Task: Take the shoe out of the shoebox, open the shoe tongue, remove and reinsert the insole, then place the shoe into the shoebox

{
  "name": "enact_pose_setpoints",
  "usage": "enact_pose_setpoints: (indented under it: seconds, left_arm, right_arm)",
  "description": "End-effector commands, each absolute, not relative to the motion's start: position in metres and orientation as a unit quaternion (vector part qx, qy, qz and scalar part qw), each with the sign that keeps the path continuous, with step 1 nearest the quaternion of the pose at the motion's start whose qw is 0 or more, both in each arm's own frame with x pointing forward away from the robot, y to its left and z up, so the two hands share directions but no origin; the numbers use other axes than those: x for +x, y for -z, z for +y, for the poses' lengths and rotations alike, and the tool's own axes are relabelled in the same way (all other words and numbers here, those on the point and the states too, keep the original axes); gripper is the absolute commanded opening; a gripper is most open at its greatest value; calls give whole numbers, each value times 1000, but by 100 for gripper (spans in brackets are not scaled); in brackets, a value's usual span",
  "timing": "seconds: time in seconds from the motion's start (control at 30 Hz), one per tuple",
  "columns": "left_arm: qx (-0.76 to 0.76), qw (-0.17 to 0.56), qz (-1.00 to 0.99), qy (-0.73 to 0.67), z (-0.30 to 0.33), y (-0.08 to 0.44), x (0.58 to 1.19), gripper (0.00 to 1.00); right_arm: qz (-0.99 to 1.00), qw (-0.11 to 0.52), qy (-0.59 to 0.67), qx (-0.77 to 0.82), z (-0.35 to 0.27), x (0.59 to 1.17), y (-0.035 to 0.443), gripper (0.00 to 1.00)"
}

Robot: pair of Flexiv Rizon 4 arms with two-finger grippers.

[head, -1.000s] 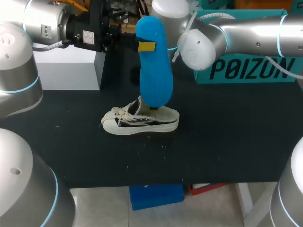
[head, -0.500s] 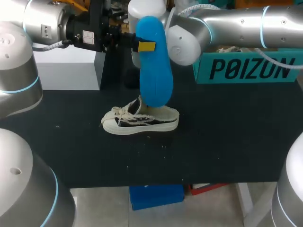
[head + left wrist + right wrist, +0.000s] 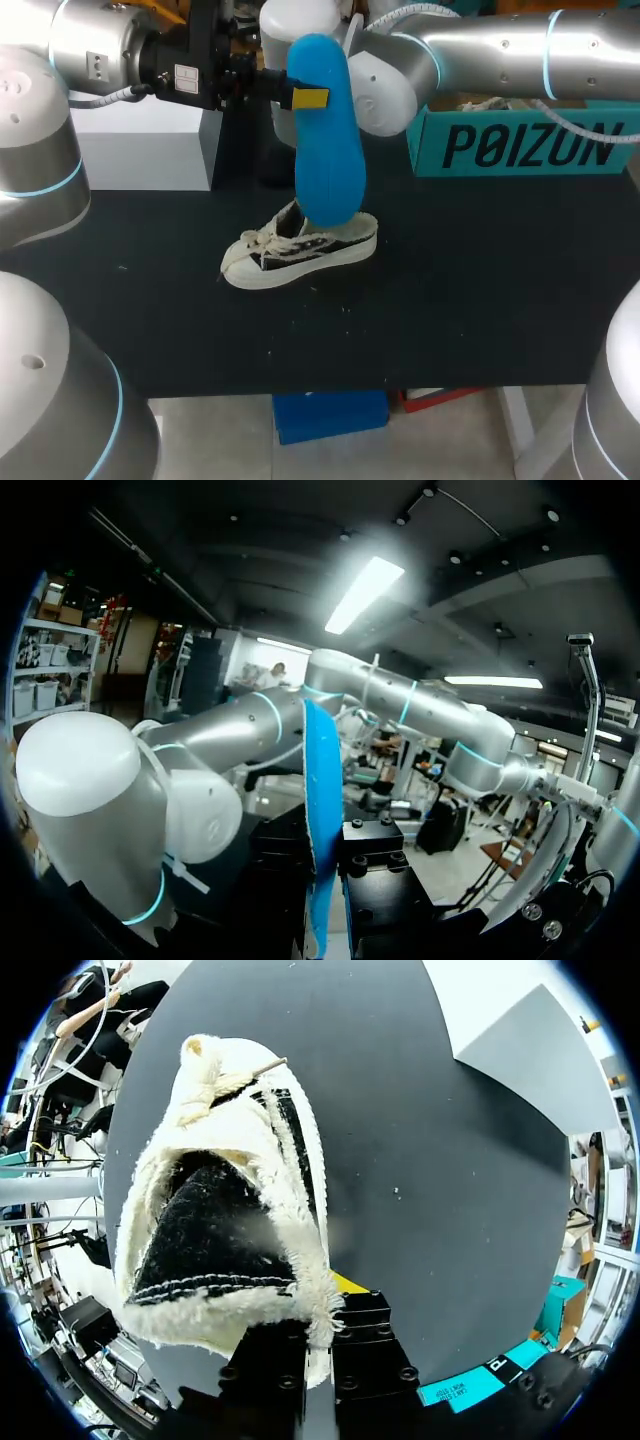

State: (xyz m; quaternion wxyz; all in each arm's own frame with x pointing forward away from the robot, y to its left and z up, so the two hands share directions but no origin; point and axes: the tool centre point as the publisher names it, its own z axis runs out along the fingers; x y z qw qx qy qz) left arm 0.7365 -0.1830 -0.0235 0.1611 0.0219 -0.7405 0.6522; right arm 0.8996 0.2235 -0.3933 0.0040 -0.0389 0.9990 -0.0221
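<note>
Status check, 2 arms engaged.

- Shoe (image 3: pixel 300 255): out of the shoebox (image 3: pixel 520 145), on the black table (image 3: pixel 480 320) near the middle, toe toward my left. The heel end looks swung toward the back, so the shoe sits slightly turned.
- Insole (image 3: pixel 325 150): blue, out of the shoe, standing upright above it. Its lower end meets the shoe's opening in the head view. I cannot tell whether it is inside.
- Left gripper (image 3: pixel 305 98): fingers pinching the insole near its upper end. The left wrist view shows the insole edge-on between them.
- Right gripper (image 3: pixel 318 1310): the arm reaches past the middle, behind the insole. Fingers pinched on the fleecy edge at the shoe's tongue, 1 yellow tip showing against it.
- Tongue: the right wrist view shows a dark, wide opening. I cannot confirm how far back the tongue lies.

Judgement: steps 1 to 3 look done (shoe out, tongue opened, insole removed). I read the current step as early reinsertion. Left to do: seat the insole fully, then return the shoe to the shoebox, which stands at the far right, well apart.
</note>
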Motion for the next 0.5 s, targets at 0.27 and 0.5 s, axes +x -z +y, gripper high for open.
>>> enact_pose_setpoints:
  seconds: [0.27, 0.5]
  left_arm:
    - [23, 160, -741, -652, -184, 24, 736, 0]
    - [23, 160, -741, -652, -184, 24, 736, 0]
  right_arm:
    - [999, 15, -15, 31, 210, 906, 352, 0]
    - [978, 40, -15, 202, 192, 923, 307, 0]
